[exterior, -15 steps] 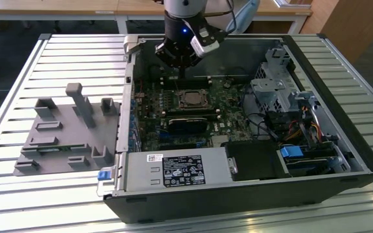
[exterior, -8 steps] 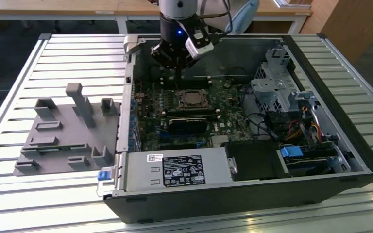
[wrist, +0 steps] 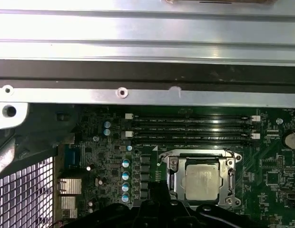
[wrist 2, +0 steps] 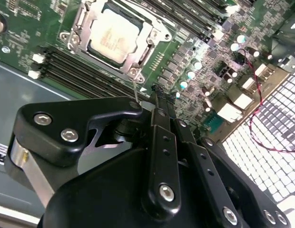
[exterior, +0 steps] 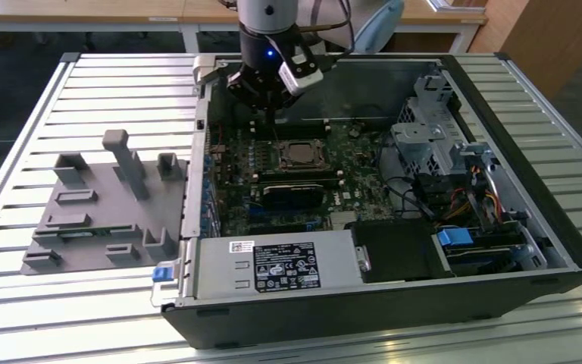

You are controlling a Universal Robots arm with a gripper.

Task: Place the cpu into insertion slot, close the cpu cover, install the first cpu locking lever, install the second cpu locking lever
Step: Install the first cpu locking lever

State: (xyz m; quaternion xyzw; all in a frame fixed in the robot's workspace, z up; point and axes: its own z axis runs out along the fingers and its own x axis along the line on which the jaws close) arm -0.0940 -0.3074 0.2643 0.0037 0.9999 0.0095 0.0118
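Note:
The cpu (exterior: 296, 154) lies in its socket on the motherboard, its dull silver top visible in both wrist views (wrist 2: 112, 37) (wrist: 202, 179). The silvery cpu cover (wrist 2: 154, 37) (wrist: 172, 176) lies flat around it. A thin metal locking lever (wrist 2: 135, 88) rises from one socket corner, and its upper end disappears between the fingertips. My black gripper (exterior: 270, 106) (wrist 2: 154, 99) (wrist: 157, 192) hangs just behind the socket, shut on that lever's end.
The open computer case (exterior: 533, 227) sits on a slatted table. Memory slots (wrist: 190, 128) run beside the socket. A power supply (exterior: 276, 265) and drive cage (exterior: 438, 144) crowd the case. A grey fixture block (exterior: 99, 205) stands at the exterior view's left.

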